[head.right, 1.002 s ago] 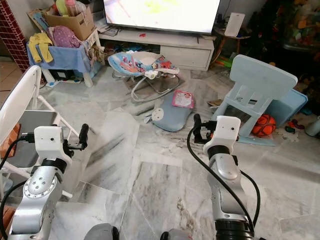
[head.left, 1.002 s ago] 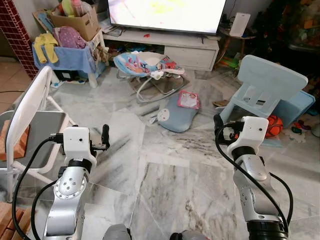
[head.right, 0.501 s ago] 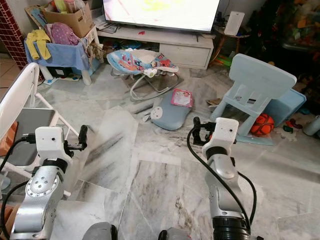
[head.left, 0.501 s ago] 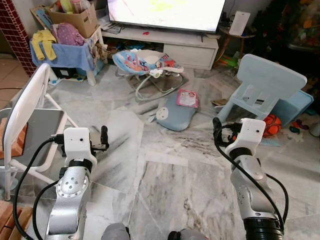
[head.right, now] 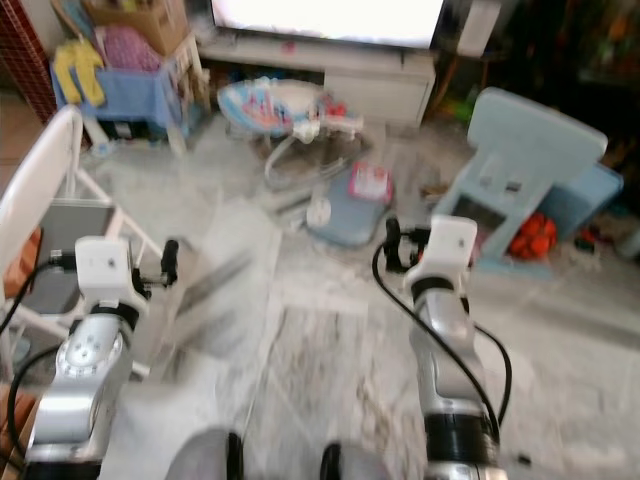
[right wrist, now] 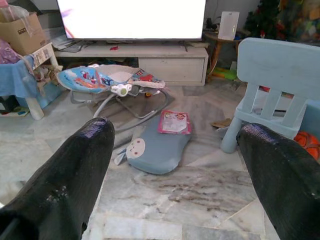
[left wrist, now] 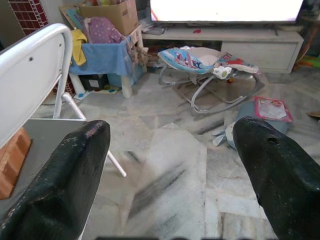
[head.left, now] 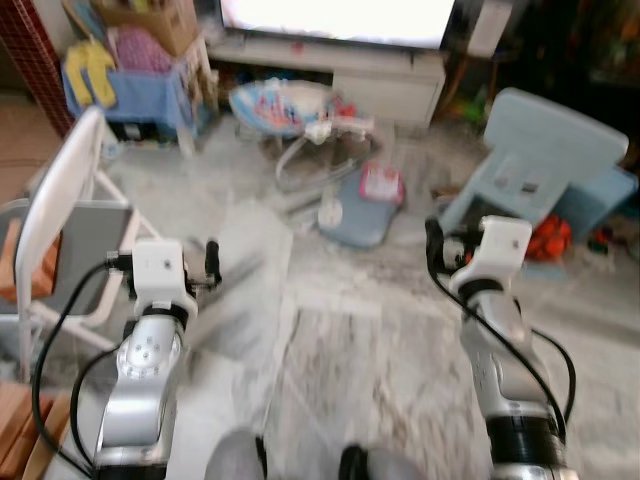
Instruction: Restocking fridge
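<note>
Both silver arms are raised in front of me over a grey marble floor (head.left: 350,330) in a living room. My left gripper (head.left: 211,262) is at the lower left, beside a white folding chair (head.left: 60,200). Its black fingers (left wrist: 65,180) stand wide apart with nothing between them. My right gripper (head.left: 434,248) is at mid right, in front of a light blue child's chair (head.left: 540,150). Its fingers (right wrist: 65,185) are also spread and hold nothing. The head views are blurred.
A baby bouncer (head.left: 290,108) and a flat blue cushion (head.left: 355,215) lie on the floor ahead. Behind them is a low TV stand (head.left: 340,68) with a bright screen. A blue-draped table (head.left: 150,90) with a cardboard box stands far left. An orange ball (head.left: 548,240) lies at right.
The whole picture has shifted slightly and turned blurry, so the camera is moving. Both arms keep the same raised pose with their fingers apart.
</note>
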You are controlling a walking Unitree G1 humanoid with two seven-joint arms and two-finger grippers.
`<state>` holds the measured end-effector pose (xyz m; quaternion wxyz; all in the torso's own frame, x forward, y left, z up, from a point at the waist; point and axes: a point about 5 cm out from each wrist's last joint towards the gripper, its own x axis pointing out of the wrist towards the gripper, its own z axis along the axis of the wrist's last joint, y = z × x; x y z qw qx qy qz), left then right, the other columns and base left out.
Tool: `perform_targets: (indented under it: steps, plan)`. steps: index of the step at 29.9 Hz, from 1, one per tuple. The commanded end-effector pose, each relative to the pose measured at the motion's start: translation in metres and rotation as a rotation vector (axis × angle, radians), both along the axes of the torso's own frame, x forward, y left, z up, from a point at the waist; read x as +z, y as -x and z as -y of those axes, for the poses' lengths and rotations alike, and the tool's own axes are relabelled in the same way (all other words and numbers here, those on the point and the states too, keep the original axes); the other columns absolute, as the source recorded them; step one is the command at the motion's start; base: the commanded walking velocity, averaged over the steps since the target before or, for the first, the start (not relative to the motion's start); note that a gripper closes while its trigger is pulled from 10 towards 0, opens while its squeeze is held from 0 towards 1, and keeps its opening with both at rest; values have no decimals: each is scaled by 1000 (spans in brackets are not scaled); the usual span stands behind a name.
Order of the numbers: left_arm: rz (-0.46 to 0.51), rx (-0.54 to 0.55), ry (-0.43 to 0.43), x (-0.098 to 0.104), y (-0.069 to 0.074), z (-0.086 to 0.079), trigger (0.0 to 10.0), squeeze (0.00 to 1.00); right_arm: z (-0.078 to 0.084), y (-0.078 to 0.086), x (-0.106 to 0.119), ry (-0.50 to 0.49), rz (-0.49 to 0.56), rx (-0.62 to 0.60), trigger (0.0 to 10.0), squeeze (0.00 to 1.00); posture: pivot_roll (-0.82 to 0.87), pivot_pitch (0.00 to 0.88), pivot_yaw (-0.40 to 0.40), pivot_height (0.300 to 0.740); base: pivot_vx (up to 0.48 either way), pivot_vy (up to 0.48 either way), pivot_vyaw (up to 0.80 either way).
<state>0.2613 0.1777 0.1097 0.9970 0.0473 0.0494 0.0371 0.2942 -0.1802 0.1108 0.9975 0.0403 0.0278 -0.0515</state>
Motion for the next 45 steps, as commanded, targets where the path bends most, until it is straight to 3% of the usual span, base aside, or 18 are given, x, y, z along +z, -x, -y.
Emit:
perform_targets:
  steps: [1,25,36,39,41,45]
  plan:
    - [-7,3,-17,0,-2,-1,10000,0,0,1,0,-4,1,-6,10000,0,62,45,-24,740,-382,285,0]
    - [22,-21,-59,6,-8,1,10000,0,-2,-4,-1,-4,5,-3,10000,0,81,54,-33,740,-306,354,0]
    - [70,-67,-97,8,-7,8,10000,0,-2,-8,1,7,10,5,10000,0,80,49,-41,740,0,439,0]
    - [66,-65,-87,8,-7,8,10000,0,1,-9,2,13,10,-1,10000,0,79,47,-42,740,0,476,0]
    - [43,-132,-14,6,-5,14,10000,0,3,-8,2,18,10,-3,10000,0,78,48,-41,740,0,478,0]
    - [41,-121,-30,5,-5,16,10000,0,2,-8,0,23,5,-2,10000,0,77,47,-41,740,0,477,0]
